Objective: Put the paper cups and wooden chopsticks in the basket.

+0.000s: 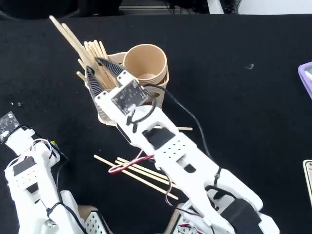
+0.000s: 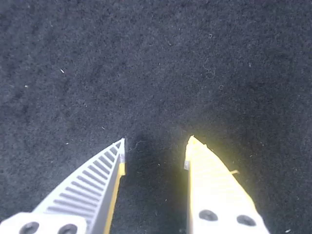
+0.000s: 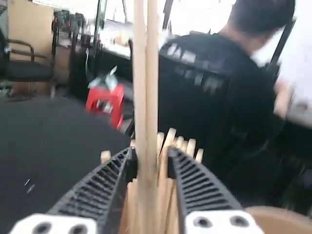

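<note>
A pale basket (image 1: 104, 116) at the table's back left holds stacked brown paper cups (image 1: 145, 63) and a bundle of wooden chopsticks (image 1: 94, 48). My right gripper (image 1: 92, 63) is over the basket, part open around a pair of chopsticks (image 1: 68, 35) that slant up and away from it. In the right wrist view that pair (image 3: 145, 97) stands upright between the black fingers (image 3: 192, 180) of the right gripper (image 3: 150, 151), with other chopstick ends (image 3: 178, 144) just behind. Several loose chopsticks (image 1: 139, 173) lie on the black cloth beside the right arm. My left gripper (image 2: 156, 140) is open over bare cloth.
The left arm (image 1: 27, 170) sits at the front left corner. A purple object (image 1: 306, 78) shows at the right edge. A red-and-white cable (image 1: 127, 165) drapes over the loose chopsticks. Open black cloth lies to the right of the basket.
</note>
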You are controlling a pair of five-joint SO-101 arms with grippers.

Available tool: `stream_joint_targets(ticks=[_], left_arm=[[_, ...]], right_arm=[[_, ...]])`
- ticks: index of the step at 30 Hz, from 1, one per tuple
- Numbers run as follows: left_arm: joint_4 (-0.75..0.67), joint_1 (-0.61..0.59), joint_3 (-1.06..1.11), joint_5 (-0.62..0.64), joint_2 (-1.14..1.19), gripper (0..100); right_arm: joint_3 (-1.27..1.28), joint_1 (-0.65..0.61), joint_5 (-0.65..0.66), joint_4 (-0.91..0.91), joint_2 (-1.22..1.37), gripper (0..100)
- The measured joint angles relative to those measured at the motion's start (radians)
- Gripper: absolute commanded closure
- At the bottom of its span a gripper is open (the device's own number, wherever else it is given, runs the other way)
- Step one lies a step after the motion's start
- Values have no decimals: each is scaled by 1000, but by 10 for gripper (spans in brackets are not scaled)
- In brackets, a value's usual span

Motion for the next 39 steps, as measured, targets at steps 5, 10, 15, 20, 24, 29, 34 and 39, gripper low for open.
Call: stream_joint_targets(ticks=[5,10,15,20,24,29,34,39], left_arm=[[0,0,0,0,0,795],[0,0,0,0,0,795],[0,0,0,0,0,795],[0,3,0,0,0,795],[0,3,0,0,0,795],[0,3,0,0,0,795],[0,3,0,0,0,795],[0,3,0,0,0,795]], right_arm=[[-58,0,-126,253,-83,857],[-97,-3,-141,529,-308,857],[-83,-64,-141,948,-578,857],[106,-77,-46,1307,-666,853],[258,-75,43,1379,-624,853],[348,-100,66,1306,-473,853],[351,-106,64,1186,-236,853],[281,-104,69,1165,-20,856]])
